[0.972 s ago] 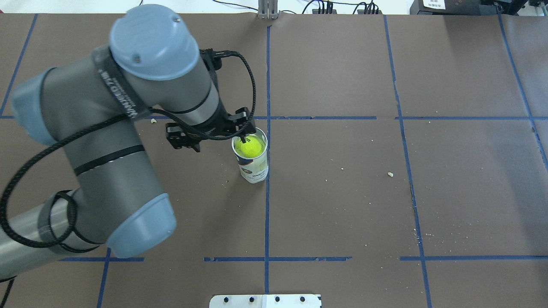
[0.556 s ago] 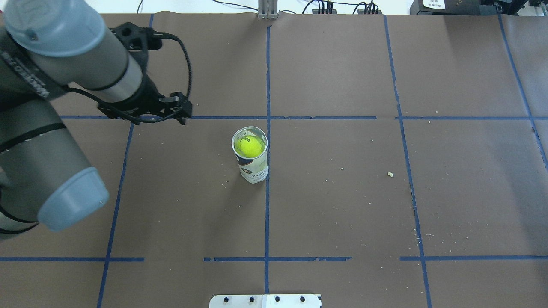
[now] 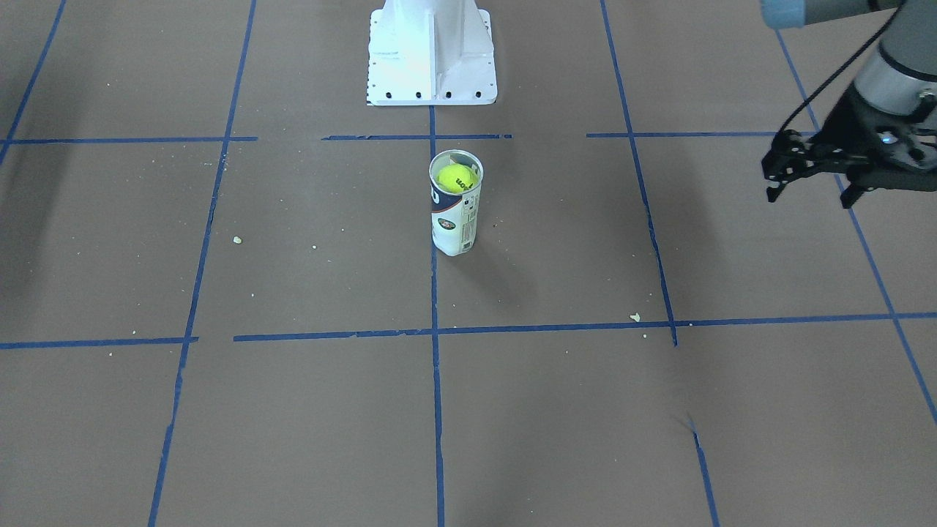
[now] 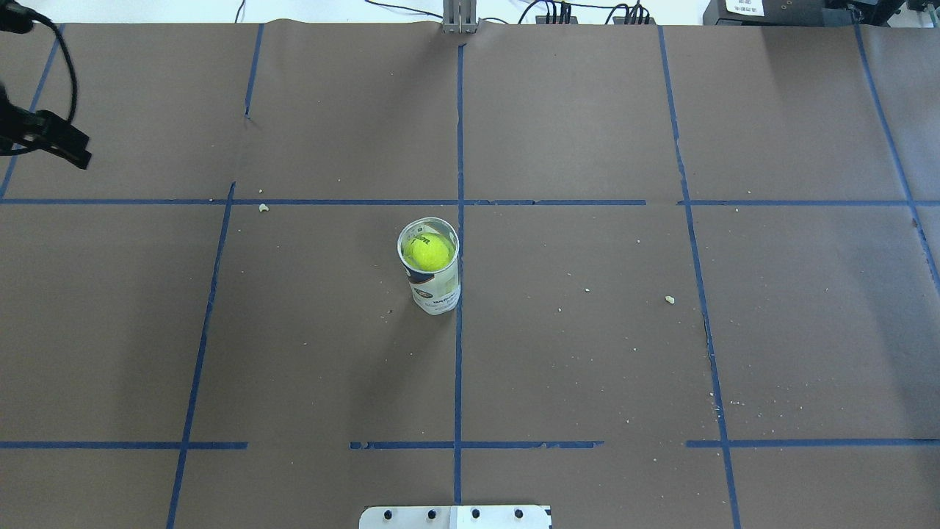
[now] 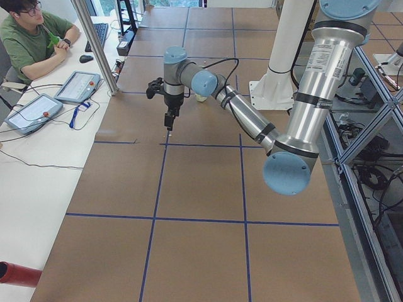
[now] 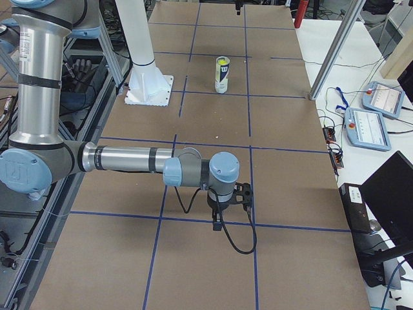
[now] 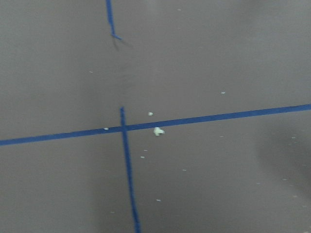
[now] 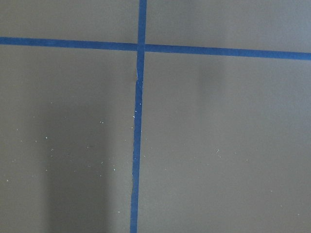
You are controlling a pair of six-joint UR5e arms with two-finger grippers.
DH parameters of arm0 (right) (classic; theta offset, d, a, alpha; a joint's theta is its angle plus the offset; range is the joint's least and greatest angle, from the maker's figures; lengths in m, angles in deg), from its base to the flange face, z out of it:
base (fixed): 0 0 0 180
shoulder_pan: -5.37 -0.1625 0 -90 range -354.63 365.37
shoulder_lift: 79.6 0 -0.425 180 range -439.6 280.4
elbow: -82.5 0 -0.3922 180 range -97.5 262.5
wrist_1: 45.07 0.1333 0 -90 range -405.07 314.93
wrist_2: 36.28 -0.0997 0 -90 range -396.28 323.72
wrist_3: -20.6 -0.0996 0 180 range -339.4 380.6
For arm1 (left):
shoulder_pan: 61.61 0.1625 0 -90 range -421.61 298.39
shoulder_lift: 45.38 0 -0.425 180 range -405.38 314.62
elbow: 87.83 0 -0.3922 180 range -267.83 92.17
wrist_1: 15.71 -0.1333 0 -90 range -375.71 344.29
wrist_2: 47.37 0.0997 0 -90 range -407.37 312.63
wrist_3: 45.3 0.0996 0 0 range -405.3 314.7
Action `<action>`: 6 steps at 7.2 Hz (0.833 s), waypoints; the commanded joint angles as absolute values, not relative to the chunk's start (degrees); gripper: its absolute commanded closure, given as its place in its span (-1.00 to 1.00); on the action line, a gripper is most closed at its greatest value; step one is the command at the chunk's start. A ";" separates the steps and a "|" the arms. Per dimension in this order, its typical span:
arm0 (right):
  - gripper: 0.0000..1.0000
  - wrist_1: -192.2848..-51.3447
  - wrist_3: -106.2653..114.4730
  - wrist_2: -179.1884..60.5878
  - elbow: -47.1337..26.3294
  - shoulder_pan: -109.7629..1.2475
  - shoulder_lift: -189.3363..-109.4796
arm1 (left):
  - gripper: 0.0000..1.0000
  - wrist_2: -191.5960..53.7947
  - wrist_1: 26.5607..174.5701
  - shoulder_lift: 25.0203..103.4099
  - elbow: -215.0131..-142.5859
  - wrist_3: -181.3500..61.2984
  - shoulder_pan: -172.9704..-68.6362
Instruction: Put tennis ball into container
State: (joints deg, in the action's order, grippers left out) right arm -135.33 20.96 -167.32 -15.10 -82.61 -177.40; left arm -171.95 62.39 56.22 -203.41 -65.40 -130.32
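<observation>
Ball [image 4: 429,252] sits inside tube [image 4: 438,290] mid-table, well apart from L gripper [image 3: 811,192], which I see spread open, empty, far left. R gripper [image 6: 218,223]: empty, can't tell if it's open or closed. Crumbs [image 4: 669,299] dot table right of tube.

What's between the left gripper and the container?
Between left gripper and container: only brown table paper crossed by one blue tape line, seen in the front-facing view.

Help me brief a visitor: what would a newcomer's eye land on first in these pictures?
The bright yellow-green tennis ball stands out first, sitting inside the upright container in the middle of the table, beside a blue tape line. Next comes the left pincer, open and empty, hanging far off toward the robot's left.
</observation>
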 commanded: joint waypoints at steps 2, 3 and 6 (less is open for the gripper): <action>-1.00 -135.33 20.96 -167.32 -15.05 -82.60 -177.42 | -1.00 -178.58 62.68 45.44 -197.37 -44.81 -145.76; -1.00 -135.42 20.96 -167.32 -15.05 -82.60 -177.42 | -1.00 -178.50 62.60 43.85 -194.38 -44.68 -147.46; -1.00 -135.42 20.96 -167.32 -15.05 -82.60 -177.34 | -1.00 -181.81 62.68 41.29 -191.55 -44.68 -149.92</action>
State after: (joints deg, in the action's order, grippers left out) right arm -135.38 20.96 -167.32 -15.05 -82.61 -177.40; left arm -179.53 62.62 42.48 -192.95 -44.88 -148.26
